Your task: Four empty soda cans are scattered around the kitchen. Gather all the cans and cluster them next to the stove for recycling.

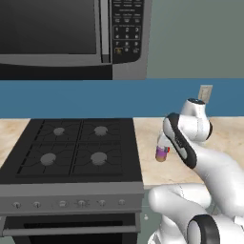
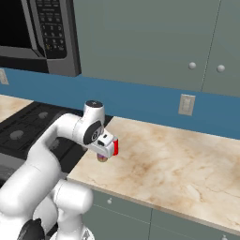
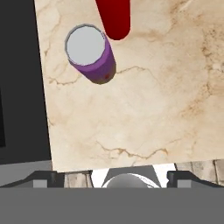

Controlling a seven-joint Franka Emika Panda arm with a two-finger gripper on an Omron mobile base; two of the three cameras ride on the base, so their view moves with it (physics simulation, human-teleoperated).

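A purple soda can (image 3: 90,54) with a silvery top stands upright on the beige counter, a short way right of the stove (image 1: 71,152). A red soda can (image 3: 114,17) stands just beyond it, cut off by the top edge of the hand view. My gripper (image 3: 113,178) hangs above the counter and looks straight down, open, with nothing between its fingertips (image 3: 43,179). Both cans lie ahead of the fingers, apart from them. In the base views the purple can (image 1: 161,154) (image 2: 101,158) peeks out below the hand, and a bit of the red can (image 2: 115,147) shows beside it.
A microwave (image 1: 57,28) hangs above the stove. Bare marble counter (image 2: 178,159) stretches to the right, under grey-green wall cabinets (image 2: 154,37). A wall outlet (image 2: 186,104) sits on the blue backsplash. The counter's front edge runs close below the hand.
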